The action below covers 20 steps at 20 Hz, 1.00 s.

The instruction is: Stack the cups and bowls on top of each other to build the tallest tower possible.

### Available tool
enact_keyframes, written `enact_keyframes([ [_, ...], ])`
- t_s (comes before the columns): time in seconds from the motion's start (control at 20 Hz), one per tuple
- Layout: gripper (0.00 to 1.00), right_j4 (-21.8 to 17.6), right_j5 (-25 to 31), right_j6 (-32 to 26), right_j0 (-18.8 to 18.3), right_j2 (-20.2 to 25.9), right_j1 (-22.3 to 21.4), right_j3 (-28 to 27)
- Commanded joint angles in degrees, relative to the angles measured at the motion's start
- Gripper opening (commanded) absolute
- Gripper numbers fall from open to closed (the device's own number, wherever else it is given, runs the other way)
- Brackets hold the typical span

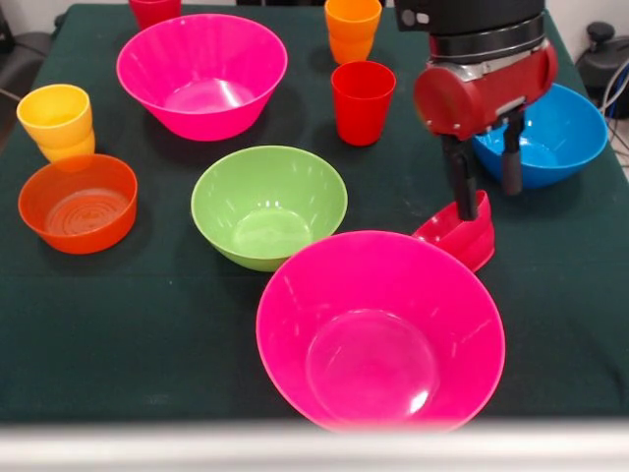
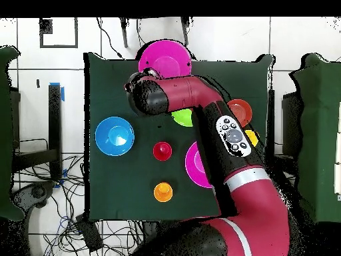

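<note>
Your gripper [image 1: 483, 192] hovered open near the tilted red bowl's [image 1: 458, 234] rim over the dark green cloth [image 1: 118, 315]; white tiled floor [image 2: 40, 73] surrounded the table.

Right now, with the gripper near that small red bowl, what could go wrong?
1. The gripper is open near the small red bowl, and the bowl lies tilted; it may slip when gripped.
2. That bowl sits right against the near pink bowl; lifting could nudge it toward the table edge.
3. The blue bowl is close behind the arm; a sweep could hit it.
</note>
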Motion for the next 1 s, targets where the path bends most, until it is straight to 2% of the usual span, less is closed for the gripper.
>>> enact_keyframes([
  [0.05, 1.00, -1.8, 1.7, 7.4, 1.5, -6.6, 0.7, -3.7],
  [0.35, 1.00, -0.5, 2.5, 6.3, 1.0, -6.5, 2.4, -4.1],
  [0.7, 1.00, 1.4, 3.7, 9.7, 2.4, -9.2, 4.1, -2.7],
  [0.8, 1.00, 2.7, 5.6, 11.1, 3.2, -10.5, 5.2, -2.7],
  [1.0, 1.00, 3.7, 5.6, 11.2, 4.0, -11.9, 6.0, -2.2],
])
